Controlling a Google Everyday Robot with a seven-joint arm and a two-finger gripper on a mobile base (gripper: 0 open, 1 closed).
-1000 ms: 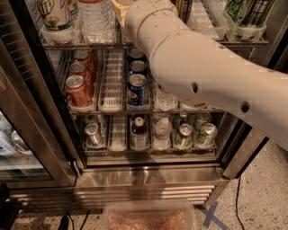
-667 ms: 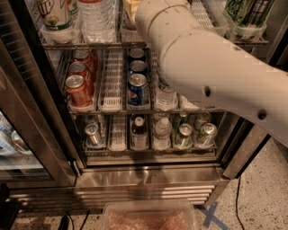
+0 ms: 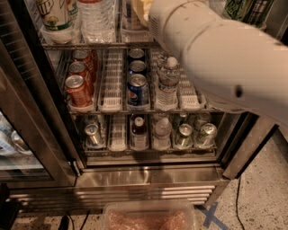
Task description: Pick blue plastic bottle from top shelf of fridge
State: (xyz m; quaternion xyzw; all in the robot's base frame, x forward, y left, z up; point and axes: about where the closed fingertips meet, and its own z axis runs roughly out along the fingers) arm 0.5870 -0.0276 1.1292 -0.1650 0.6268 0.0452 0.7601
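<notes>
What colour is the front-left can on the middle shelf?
The can is red, silver-topped, in the camera view; the end effector is at the top shelf.

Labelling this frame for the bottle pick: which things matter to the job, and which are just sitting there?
Job: blue plastic bottle, top shelf, fridge, gripper up beside that bottle.
Just there: clear water bottle, red cans, blue can, tub on the floor.

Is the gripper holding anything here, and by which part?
Cannot be told. The gripper is at the top shelf, next to the blue plastic bottle, but the arm covers any contact.
</notes>
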